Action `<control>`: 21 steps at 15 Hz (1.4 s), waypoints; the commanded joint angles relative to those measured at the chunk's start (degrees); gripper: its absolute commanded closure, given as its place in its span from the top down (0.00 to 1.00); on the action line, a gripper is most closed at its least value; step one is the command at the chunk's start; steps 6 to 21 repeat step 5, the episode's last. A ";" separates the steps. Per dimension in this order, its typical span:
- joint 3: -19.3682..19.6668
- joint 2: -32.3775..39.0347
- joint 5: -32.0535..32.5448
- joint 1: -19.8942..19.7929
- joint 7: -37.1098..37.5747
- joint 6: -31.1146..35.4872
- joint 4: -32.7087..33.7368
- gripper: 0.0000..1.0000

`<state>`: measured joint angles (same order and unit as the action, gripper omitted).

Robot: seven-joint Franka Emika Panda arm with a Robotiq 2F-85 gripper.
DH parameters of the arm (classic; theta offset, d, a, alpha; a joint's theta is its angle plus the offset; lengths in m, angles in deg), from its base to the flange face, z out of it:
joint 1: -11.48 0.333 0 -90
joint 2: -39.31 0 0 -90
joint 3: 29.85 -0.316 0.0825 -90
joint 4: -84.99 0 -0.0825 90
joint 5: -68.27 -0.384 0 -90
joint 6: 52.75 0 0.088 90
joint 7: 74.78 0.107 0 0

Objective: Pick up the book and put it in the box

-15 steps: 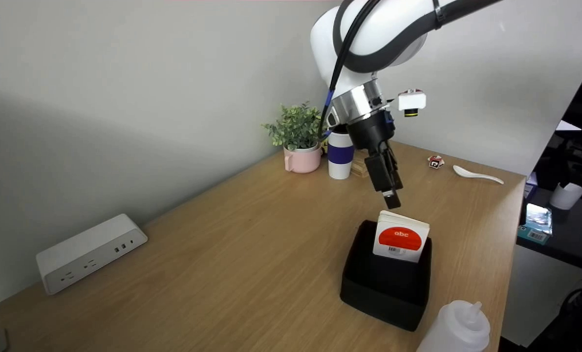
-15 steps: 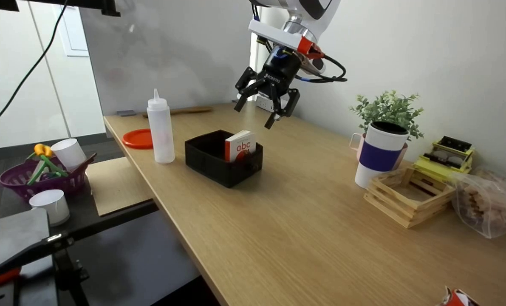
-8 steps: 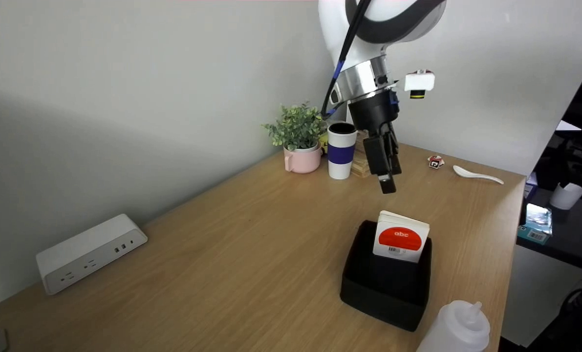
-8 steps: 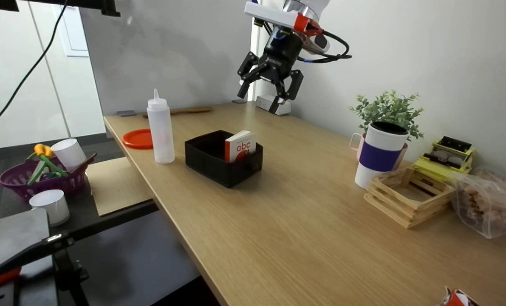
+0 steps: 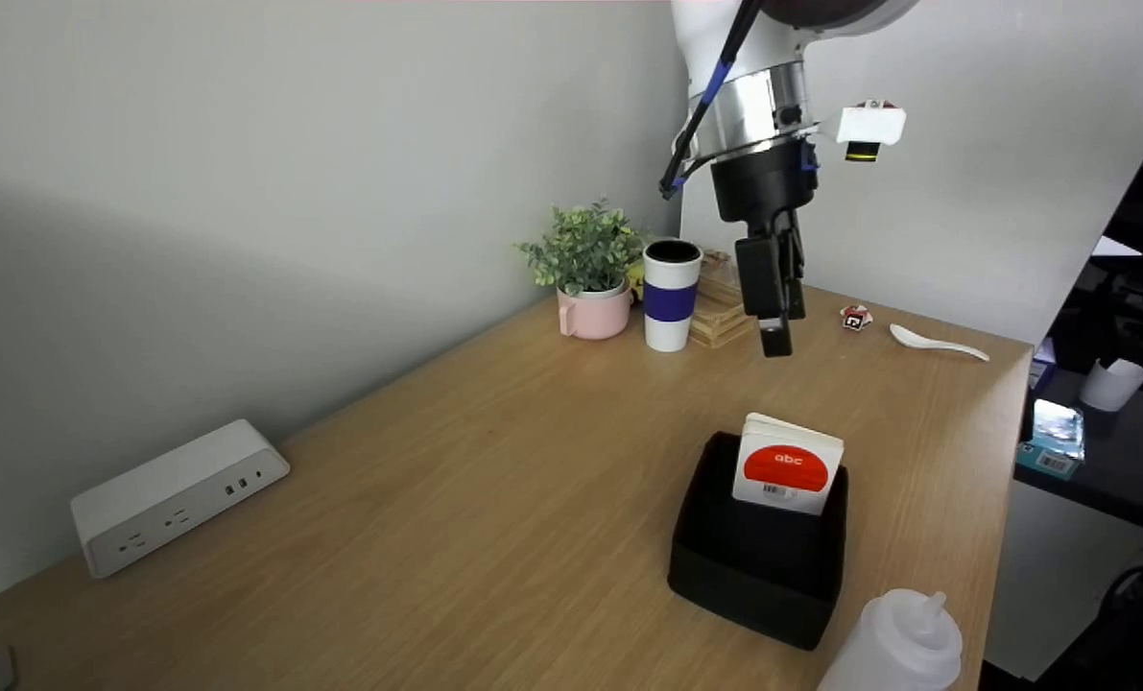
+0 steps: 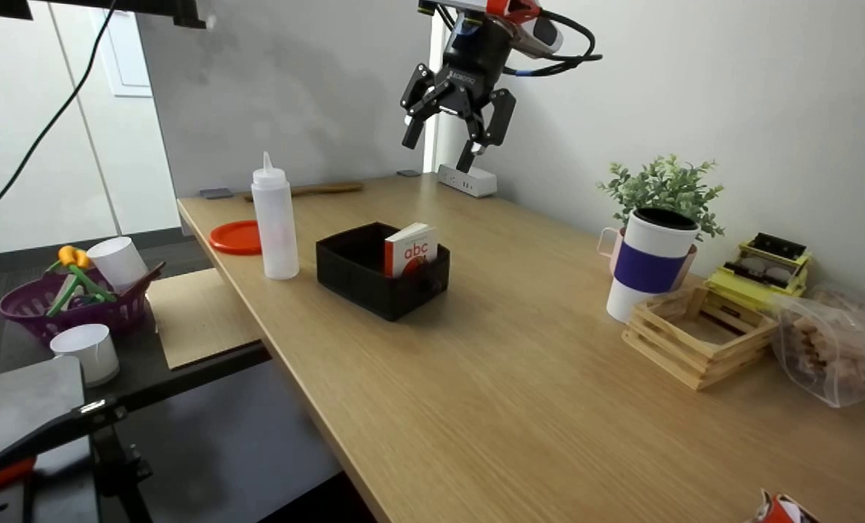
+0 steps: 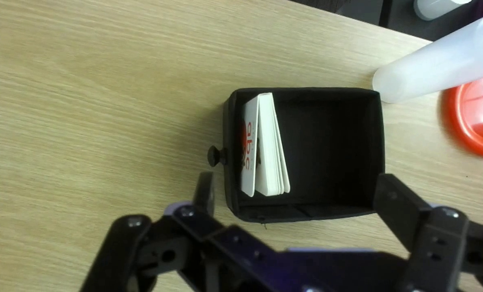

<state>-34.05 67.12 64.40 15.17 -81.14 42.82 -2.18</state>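
The book (image 5: 788, 467), white with a red-orange circle and "abc", stands on edge inside the black box (image 5: 753, 600). In an exterior view the book (image 6: 415, 250) pokes above the rim of the box (image 6: 356, 283). In the wrist view the book (image 7: 270, 150) stands slightly fanned open near the knob end of the box (image 7: 330, 154); the rest of the box's floor is bare. My gripper (image 7: 295, 182) is wide open with nothing between its fingers. In both exterior views the gripper (image 5: 784, 336) (image 6: 437, 149) hangs well above the box, apart from the book.
A translucent squeeze bottle (image 6: 276, 221) stands beside the box, near a red plate (image 6: 236, 237). A white-and-blue cup (image 5: 667, 302), a plant in a pink pot (image 5: 595, 312) and a wooden crate (image 6: 701, 338) stand by the wall. A white power strip (image 5: 182, 499) lies along it.
My open gripper has risen farther from the box and the book. The book and the box have not moved.
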 commanded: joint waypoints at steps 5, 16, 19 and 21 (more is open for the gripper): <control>0.25 -2.46 -2.21 -0.56 2.35 4.00 -3.76 1.00; 0.25 -2.46 -2.21 -0.56 2.35 4.00 -3.76 1.00; 0.25 -2.46 -2.21 -0.56 2.35 4.00 -3.76 1.00; 0.25 -2.46 -2.21 -0.56 2.35 4.00 -3.76 1.00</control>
